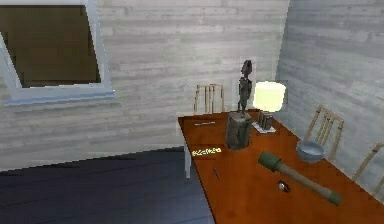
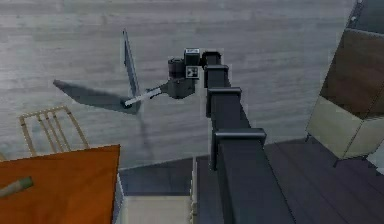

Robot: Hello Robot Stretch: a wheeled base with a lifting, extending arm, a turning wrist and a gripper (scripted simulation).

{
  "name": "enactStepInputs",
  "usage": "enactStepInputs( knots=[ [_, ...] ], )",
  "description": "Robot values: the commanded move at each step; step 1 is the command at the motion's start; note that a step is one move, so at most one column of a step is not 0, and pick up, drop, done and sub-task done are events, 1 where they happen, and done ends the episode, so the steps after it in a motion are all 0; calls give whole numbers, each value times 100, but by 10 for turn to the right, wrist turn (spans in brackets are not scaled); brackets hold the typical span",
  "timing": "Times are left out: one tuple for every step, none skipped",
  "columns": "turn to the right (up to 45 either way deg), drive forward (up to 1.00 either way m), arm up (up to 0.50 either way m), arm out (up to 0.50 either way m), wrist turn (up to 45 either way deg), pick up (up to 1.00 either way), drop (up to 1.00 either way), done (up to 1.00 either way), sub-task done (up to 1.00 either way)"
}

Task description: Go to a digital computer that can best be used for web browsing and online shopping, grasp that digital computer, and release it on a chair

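In the arm side view, against the plank wall (image 2: 280,50), the laptop (image 2: 95,95) hangs lid-up at the jaws, held clear of the counter (image 2: 70,175) and the chair (image 2: 48,128) below it (whether the jaws stand apart or together I cannot tell)

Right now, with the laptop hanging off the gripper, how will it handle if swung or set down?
Laptop is open, two thin panels at an angle: probably stiff, but the hinge may fold. Gripper holds it near the hinge, so the long panel likely levers and tilts. Thin edges look fragile.
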Motion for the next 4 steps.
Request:
enactStepInputs(
  knots=[
    [0,0,-42,0,0,0,0,0,0],
    [0,0,-50,0,0,0,0,0,0],
    [0,0,0,0,0,0,100,0,0],
    [0,0,0,-10,0,0,0,0,0]
  ],
)
